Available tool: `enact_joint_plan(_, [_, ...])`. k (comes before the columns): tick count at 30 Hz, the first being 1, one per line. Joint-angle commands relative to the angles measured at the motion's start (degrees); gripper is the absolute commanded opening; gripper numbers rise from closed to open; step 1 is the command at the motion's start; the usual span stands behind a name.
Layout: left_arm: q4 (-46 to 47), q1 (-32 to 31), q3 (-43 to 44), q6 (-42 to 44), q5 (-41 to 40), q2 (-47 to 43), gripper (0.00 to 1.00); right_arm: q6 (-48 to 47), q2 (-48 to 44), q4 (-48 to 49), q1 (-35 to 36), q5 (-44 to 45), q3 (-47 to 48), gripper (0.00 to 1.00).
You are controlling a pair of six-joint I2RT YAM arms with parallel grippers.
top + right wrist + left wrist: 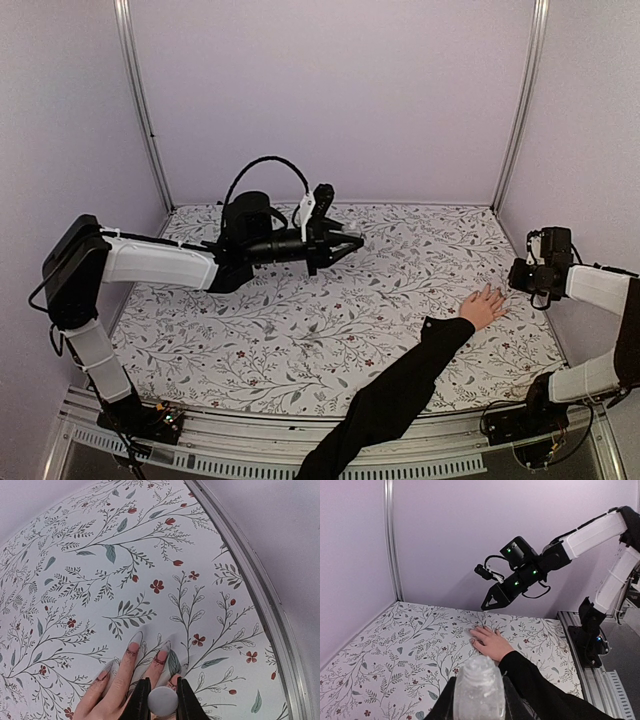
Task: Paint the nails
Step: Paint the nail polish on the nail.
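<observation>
Resting flat on the floral-print table (pixel 300 330), a light-skinned hand (pixel 485 306) lies at about 3 o'clock of the table's middle in the top view. Its fingers are spread toward 1 o'clock, and its black sleeve (pixel 400 390) runs off toward 7 o'clock, past the near edge.

The nails (pixel 136 638) show best in the right wrist view. They are long and pale, with reddish marks near their bases, and they point toward 12 o'clock on the patterned cloth. A metal rail (pixel 260 595) borders the table at 3 o'clock of them.

The right tool (pixel 490 602) hangs just above the hand at its 2 o'clock in the top view. In the left wrist view there is clear air between its tips and the knuckles. Its fingers (pixel 144 700) are clenched on a small round pale piece (pixel 162 700), which sits over the fingers, below their tips, in its own camera. What that piece is cannot be told.

The left tool (pixel 352 241) reaches out over the table at about 12 o'clock of its middle, well apart from the hand. It is grasping a small translucent bottle (pixel 479 690), which stands upright between its dark fingers (pixel 516 707).
</observation>
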Motion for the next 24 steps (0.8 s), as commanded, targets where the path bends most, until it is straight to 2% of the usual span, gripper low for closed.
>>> enact_joint_plan(1, [1.71, 0.77, 1.43, -0.71, 0.76, 0.87, 0.0, 2.45, -1.09, -2.56, -0.21, 2.55, 0.27, 0.0])
enact_joint_plan(9, [1.63, 0.75, 1.61, -0.31, 0.79, 0.99, 0.0, 4.14, 1.56, -3.63, -0.21, 7.2, 1.57, 0.0])
enact_joint_plan(24, [1.89, 0.86, 1.26, -0.61, 0.47, 0.88, 0.0, 4.04, 3.28, -1.47, -0.21, 5.06, 2.11, 0.0])
